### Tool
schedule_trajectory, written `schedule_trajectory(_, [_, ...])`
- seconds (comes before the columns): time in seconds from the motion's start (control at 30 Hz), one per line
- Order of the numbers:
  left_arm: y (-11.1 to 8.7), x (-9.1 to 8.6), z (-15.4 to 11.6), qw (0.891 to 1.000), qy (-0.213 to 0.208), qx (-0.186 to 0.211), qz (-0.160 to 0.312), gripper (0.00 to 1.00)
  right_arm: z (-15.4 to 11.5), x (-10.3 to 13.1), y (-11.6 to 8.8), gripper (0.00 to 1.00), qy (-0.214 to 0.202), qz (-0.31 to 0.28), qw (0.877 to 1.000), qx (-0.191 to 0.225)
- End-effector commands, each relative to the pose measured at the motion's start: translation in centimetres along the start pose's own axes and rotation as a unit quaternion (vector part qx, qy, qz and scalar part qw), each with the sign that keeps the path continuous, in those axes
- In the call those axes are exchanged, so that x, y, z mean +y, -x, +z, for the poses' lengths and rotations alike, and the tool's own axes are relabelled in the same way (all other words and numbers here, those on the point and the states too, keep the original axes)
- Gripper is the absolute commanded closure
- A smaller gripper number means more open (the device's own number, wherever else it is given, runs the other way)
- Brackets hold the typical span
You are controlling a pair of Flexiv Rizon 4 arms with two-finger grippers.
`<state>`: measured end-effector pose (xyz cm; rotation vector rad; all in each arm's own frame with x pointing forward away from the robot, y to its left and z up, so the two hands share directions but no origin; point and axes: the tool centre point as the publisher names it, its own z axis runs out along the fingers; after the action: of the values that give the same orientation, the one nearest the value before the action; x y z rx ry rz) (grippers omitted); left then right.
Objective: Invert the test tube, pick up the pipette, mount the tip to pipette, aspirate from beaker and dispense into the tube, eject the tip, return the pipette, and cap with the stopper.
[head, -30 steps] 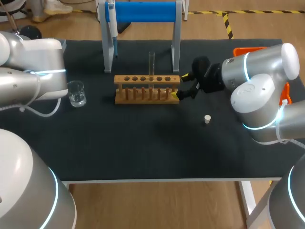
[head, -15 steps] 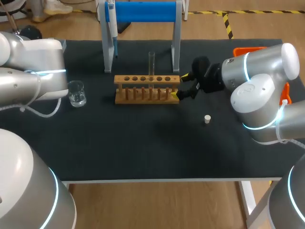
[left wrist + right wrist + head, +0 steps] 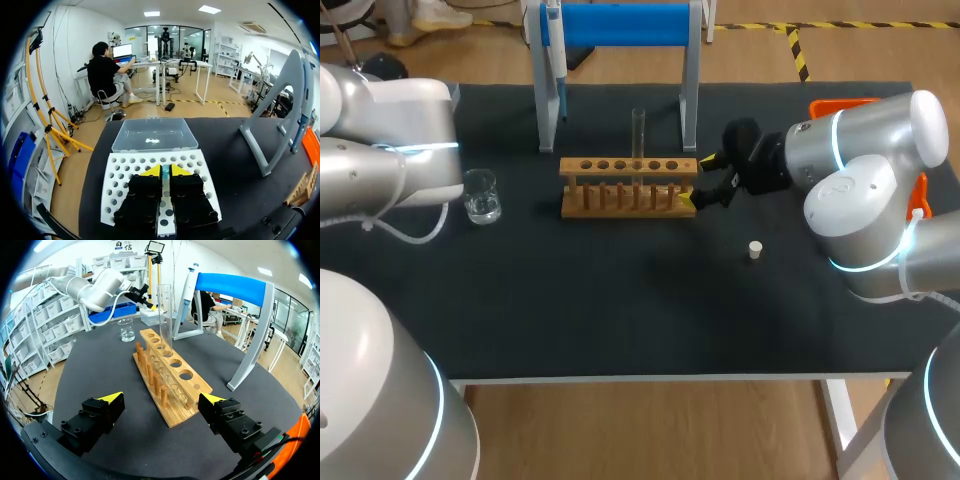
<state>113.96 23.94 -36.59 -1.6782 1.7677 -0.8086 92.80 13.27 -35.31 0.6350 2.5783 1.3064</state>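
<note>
**A:** Left pincer [image 3: 165,171]?
**B:** Clenched over the white tip rack [image 3: 120,185]. There's a bluish speck between its tips, perhaps a pipette tip.
**A:** Further along the desk [image 3: 620,300]?
**B:** Glass beaker [image 3: 480,195], then the pipette [image 3: 552,50] hanging on the blue stand [image 3: 620,25]. The test tube [image 3: 638,135] is upright in the wooden rack [image 3: 628,165].
**A:** Right pincer [image 3: 705,180]?
**B:** Released, fingers wide either side of the rack's end, not touching it. The white stopper [image 3: 755,249] lies nearby.

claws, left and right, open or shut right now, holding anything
Left claw: shut above the white perforated tip rack, holding a small bluish item, likely a pipette tip.
Right claw: open, empty, facing the end of the wooden test tube rack.
</note>
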Motion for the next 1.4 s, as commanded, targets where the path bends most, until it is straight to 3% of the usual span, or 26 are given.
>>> schedule_trajectory(0.03, [0.1, -0.2, 0.2, 1.0, 0.003, 0.002, 0.0, 1.0, -0.1, -0.1, 0.0, 0.0, 0.001, 0.0, 1.0, 0.001])
schedule_trajectory(1.4, [0.2, -2.5, -2.6, 1.0, -0.015, -0.019, 0.014, 1.0, -0.1, -0.1, 0.0, 0.0, 0.001, 0.0, 1.0, 0.001])
